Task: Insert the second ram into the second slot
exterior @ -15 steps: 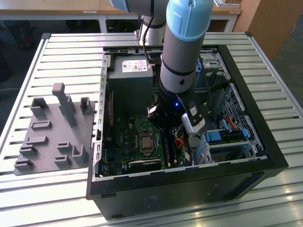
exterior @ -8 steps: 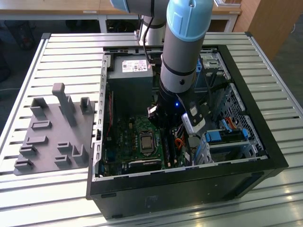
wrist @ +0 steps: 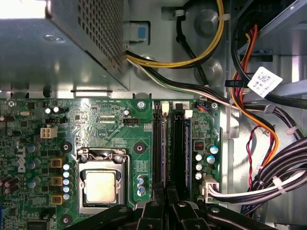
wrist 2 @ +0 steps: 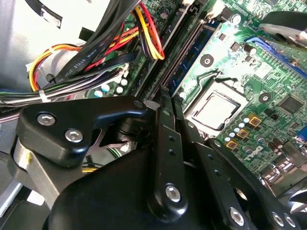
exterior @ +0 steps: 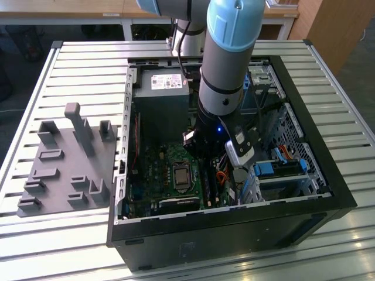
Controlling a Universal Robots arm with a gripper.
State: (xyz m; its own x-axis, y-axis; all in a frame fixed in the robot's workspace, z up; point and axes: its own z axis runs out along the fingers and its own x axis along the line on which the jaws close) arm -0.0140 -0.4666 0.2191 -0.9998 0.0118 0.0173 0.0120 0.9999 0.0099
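The second ram (wrist: 163,153) is a thin blue stick standing on edge in the second slot (wrist: 165,111), the memory slot beside the processor socket (wrist: 100,184). The second wrist view shows the same stick (wrist 2: 192,55) running away from my fingertips. My gripper (wrist: 165,194) is down inside the open computer case (exterior: 328,193) and shut on the stick's upper edge, with both black fingers (wrist 2: 160,143) pressed together along it. From the exterior view the gripper (exterior: 205,167) sits low over the motherboard (exterior: 158,170), under the arm's wrist.
Another dark memory slot (wrist: 178,153) runs parallel, farther from the processor. Bundled cables (wrist: 268,182) crowd that side. The power supply (exterior: 161,99) fills the case's far end, and the drive bays (exterior: 281,170) lie at the exterior view's right. A grey parts fixture (exterior: 64,164) rests on the slatted table.
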